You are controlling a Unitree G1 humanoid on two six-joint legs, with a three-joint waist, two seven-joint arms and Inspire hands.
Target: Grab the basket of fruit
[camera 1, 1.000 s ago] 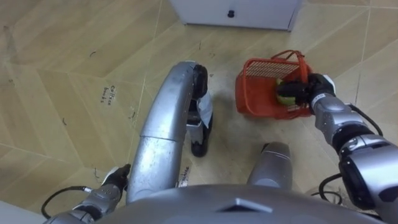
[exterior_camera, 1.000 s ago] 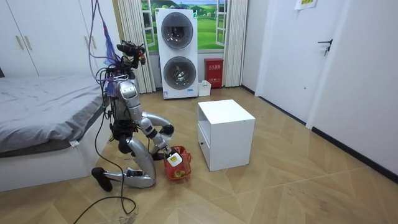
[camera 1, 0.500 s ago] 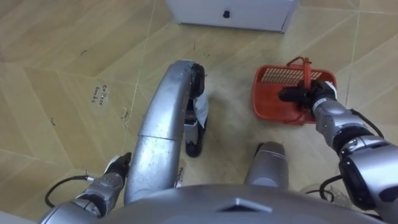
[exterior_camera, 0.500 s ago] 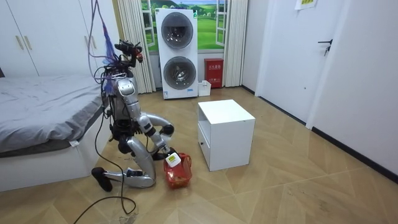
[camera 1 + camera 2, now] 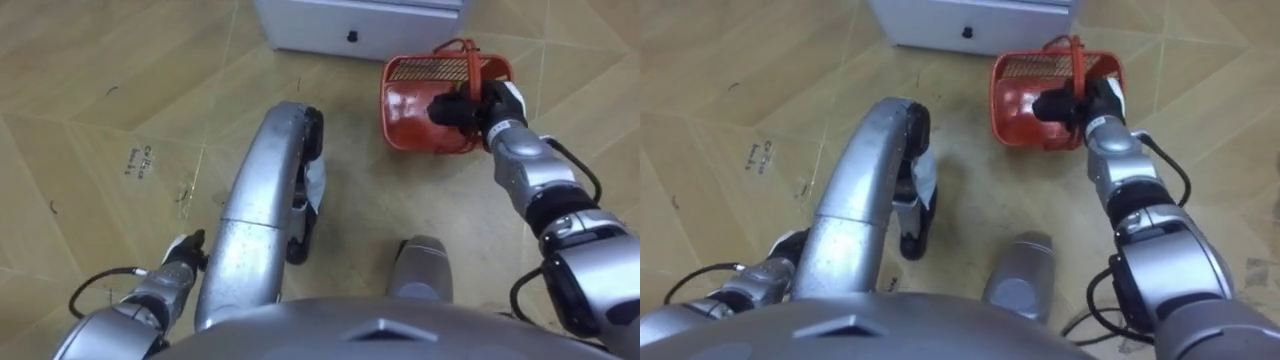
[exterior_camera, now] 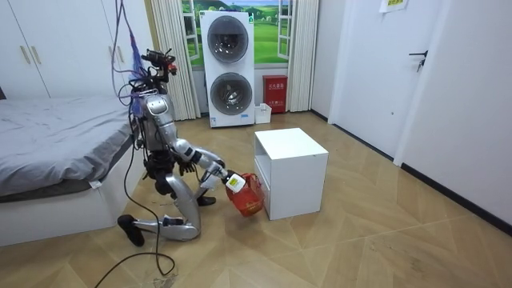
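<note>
Red plastic mesh fruit basket (image 5: 432, 115) at 1 o'clock from the robot's chest in the left eye view, just this side of the white box-shaped cabinet (image 5: 360, 15) with the small dark knob. Long axis lying 9 to 3 o'clock across the view, open side turned toward the camera, thin red hoop handle (image 5: 467, 47) rising over the 3 o'clock end. Gripped at that 3 o'clock end by the right hand (image 5: 474, 104), dark fingers (image 5: 445, 108) curled inward and clamped on the basket; whether on the handle's foot or on the rim, cannot tell. Right arm stretched nearly straight out from 5 o'clock.

In the room view, basket (image 6: 246, 196) hanging tilted from that hand beside the cabinet, seemingly clear of the herringbone wooden floor (image 5: 90, 90). Kneeling next to the grey-covered bed (image 6: 48, 136), torso upright.

Left hand (image 5: 183, 258) well apart at 7 o'clock, low by the thigh; fingers wide apart.

Judged: grasp made, basket off the floor by the look of it. Next, probably a plain raise with the right arm alone, keeping the 12 o'clock edge off the cabinet front and levelling the tilt so nothing rolls out.
</note>
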